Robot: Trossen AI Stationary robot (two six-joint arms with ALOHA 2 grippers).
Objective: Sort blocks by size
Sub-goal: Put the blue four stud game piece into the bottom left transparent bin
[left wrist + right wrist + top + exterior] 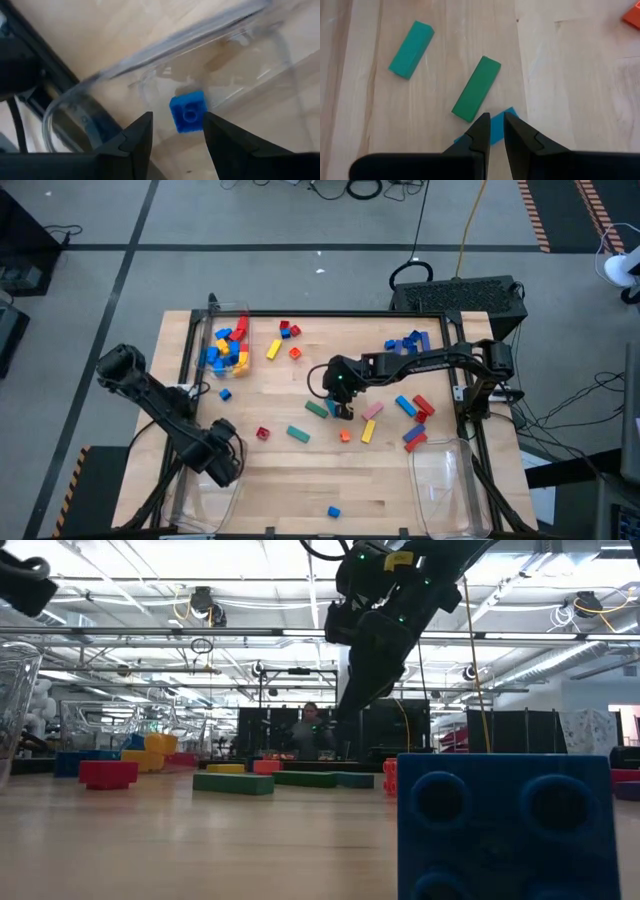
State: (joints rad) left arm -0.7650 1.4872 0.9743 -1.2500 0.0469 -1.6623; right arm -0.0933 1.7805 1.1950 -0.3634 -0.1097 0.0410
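Two pincers: left pincer [174, 132] parted over blue block [188, 111]; lettering perhaps unreadable.

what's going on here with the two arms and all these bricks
The robot is sorting toy bricks on a wooden table. The left gripper hangs open over a clear bin at the table's near left corner, with a small blue brick below its fingers. The right gripper is mid-table, fingers nearly together, over a blue brick beside a green bar.
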